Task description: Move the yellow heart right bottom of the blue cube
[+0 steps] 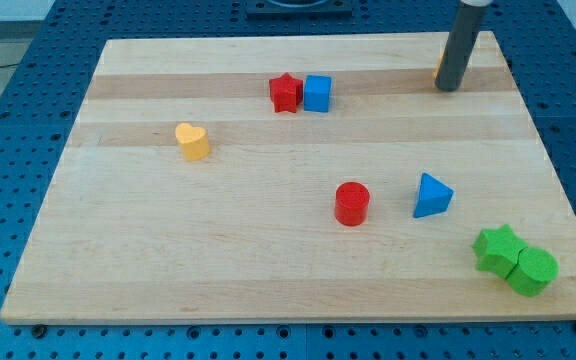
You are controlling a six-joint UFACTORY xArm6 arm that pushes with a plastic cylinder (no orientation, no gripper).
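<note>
The yellow heart (193, 141) lies on the wooden board (268, 260) at the view's left. The blue cube (317, 93) sits near the view's top centre, touching a red star (285, 93) on its left. My tip (449, 88) is at the view's top right, far to the right of the blue cube and farther still from the yellow heart. A sliver of an orange block (438, 64) shows just behind the rod, mostly hidden by it.
A red cylinder (352, 203) and a blue triangle (431, 196) lie right of centre. A green star (498, 248) and a green cylinder (533, 270) touch each other at the bottom right corner. The board's edges drop to a blue perforated table.
</note>
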